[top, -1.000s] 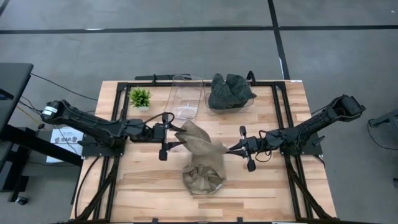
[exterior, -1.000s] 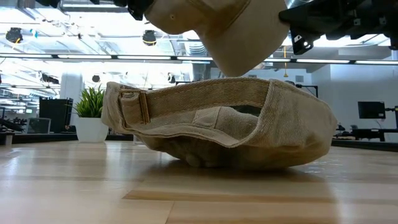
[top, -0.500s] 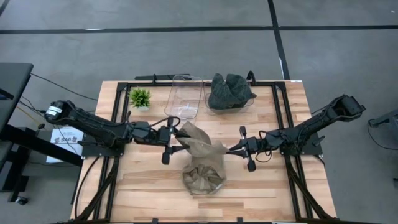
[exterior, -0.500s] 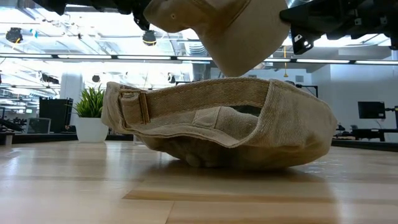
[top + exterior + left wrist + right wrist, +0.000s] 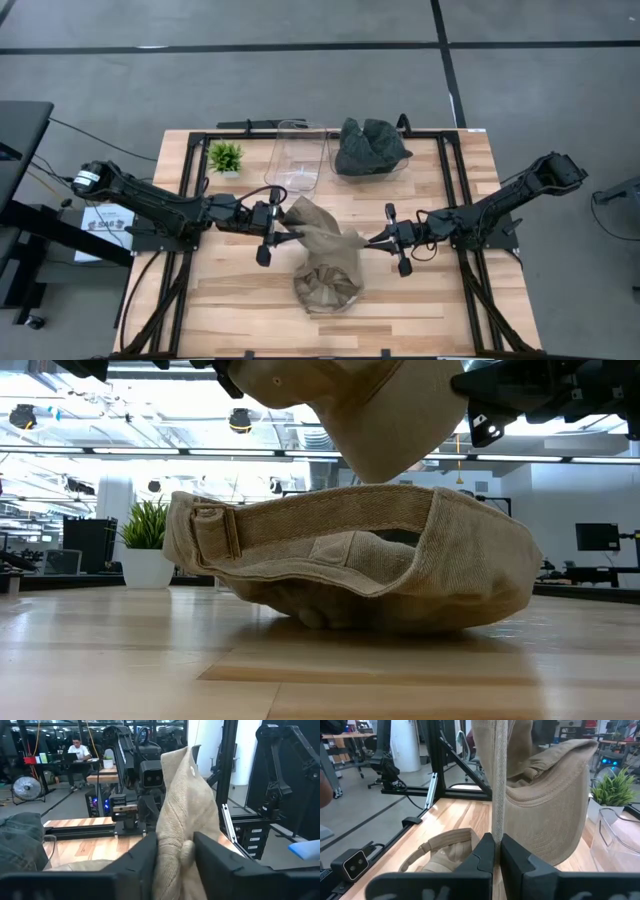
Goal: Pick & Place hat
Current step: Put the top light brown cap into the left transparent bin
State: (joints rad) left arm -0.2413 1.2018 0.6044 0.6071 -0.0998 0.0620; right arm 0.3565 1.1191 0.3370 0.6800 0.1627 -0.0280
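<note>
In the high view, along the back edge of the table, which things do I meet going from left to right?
Small green plant → clear empty container → dark crumpled hat in a second container.

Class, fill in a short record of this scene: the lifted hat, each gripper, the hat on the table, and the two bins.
lifted hat: tan cap, held in the air between both arms
left gripper: fingers either side of the cap's fabric
right gripper: shut on the cap's edge
second tan cap: upside down on table
clear bin: empty
other bin: holds dark cloth
</note>
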